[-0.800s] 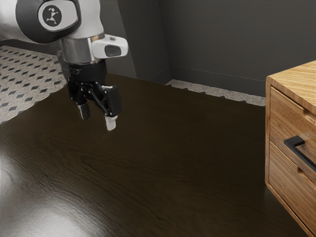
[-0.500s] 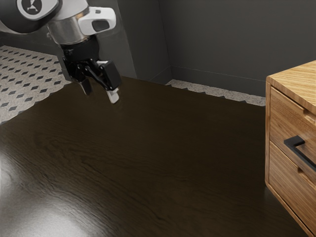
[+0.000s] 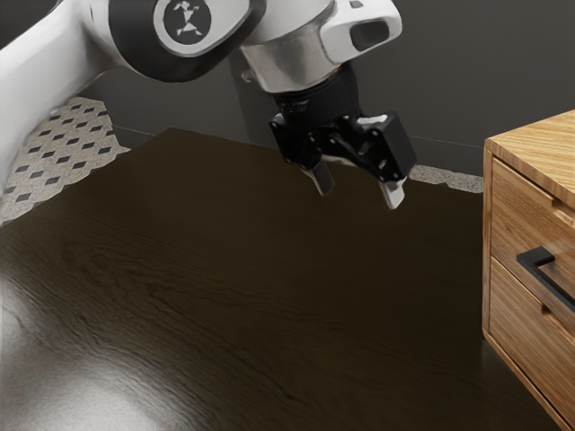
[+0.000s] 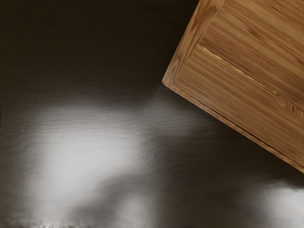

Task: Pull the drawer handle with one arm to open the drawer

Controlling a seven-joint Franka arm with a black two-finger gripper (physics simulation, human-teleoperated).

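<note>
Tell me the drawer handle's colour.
The drawer handle is black, clearest in the exterior view.

Dim scene; pale glare patches on glossy dark table [image 4: 85, 156]; back wall [image 3: 449, 72] shadowed.

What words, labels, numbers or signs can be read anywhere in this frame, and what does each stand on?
No readable text anywhere.
The one mark is a white figure-like emblem, with no letters, on the arm's black round joint cap.
The wooden cabinet, its black drawer handle and the dark table carry nothing.
</note>
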